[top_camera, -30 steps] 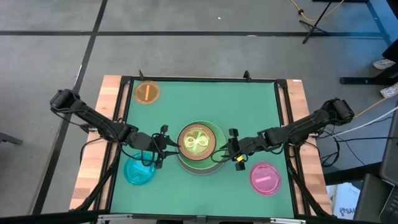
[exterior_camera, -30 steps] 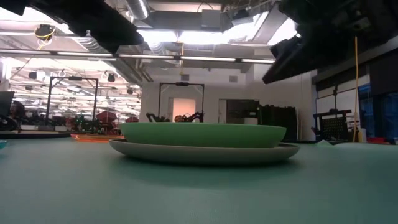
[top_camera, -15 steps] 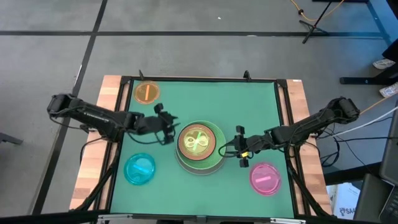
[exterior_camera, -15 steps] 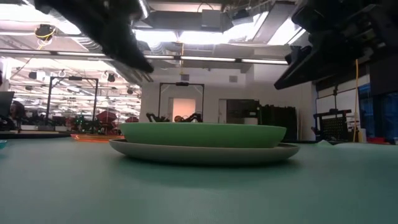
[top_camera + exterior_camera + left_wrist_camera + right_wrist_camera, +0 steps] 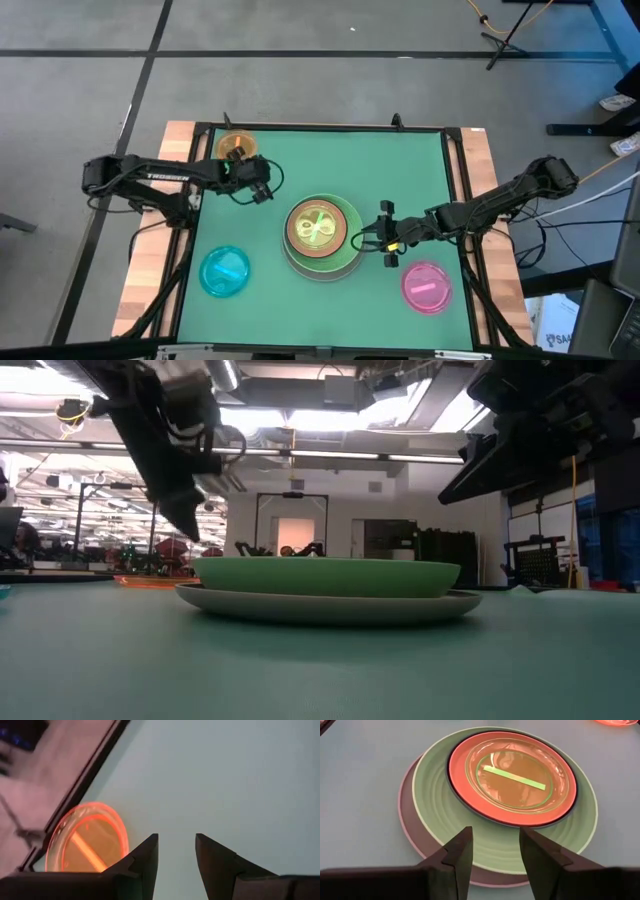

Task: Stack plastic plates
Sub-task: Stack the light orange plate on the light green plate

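Left claw (image 5: 268,186) hovers with fingers apart, empty, next to the orange plate (image 5: 236,148) at the surface's far left. Right claw (image 5: 383,232), also apart, sits right of the centre stack (image 5: 320,232).

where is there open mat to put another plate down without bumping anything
The far right corner of the green mat is bare, bordered by the frame and the central stack. The near middle strip between the cyan plate and pink plate is also free. It is crowded around the orange plate, where the left gripper hovers.
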### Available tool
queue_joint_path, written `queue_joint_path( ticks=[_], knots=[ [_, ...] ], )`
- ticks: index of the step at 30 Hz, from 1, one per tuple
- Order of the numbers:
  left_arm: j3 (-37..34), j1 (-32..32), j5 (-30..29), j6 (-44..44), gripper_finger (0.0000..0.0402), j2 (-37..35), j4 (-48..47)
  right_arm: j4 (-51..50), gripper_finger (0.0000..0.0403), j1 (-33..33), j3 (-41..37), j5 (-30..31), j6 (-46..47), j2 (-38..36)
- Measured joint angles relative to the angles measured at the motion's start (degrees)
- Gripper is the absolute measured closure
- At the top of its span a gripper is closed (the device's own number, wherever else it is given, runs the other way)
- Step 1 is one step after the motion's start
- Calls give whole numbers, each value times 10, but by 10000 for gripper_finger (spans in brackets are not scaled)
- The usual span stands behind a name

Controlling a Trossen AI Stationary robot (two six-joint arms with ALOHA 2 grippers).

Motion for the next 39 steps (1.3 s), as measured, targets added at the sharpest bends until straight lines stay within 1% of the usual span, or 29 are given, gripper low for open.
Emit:
queue_joint_path(
  ticks=[4,8,10,12,16,20,25,30,35,39],
  knots=[
    [0,31,10,-2,278,32,-12,0,251,0,0,0,7,0],
    [0,56,55,-7,278,61,-14,-1,251,0,0,0,13,0],
    [0,65,63,-14,278,72,-14,-1,251,0,0,0,13,0],
    [0,74,64,-16,278,76,-14,-1,251,0,0,2,13,0],
    [0,89,64,-19,278,76,-13,-2,251,0,0,24,13,0],
    [0,100,63,-19,278,76,-13,-3,251,0,0,29,13,0],
    [0,116,39,-25,278,78,-3,-3,251,0,0,29,13,0],
    [0,137,68,-30,278,97,3,-4,251,0,0,29,13,0],
    [0,155,42,-29,278,120,8,-5,251,0,0,29,13,0],
    [0,172,46,-15,278,139,23,-5,251,0,0,29,13,0]
  ],
)
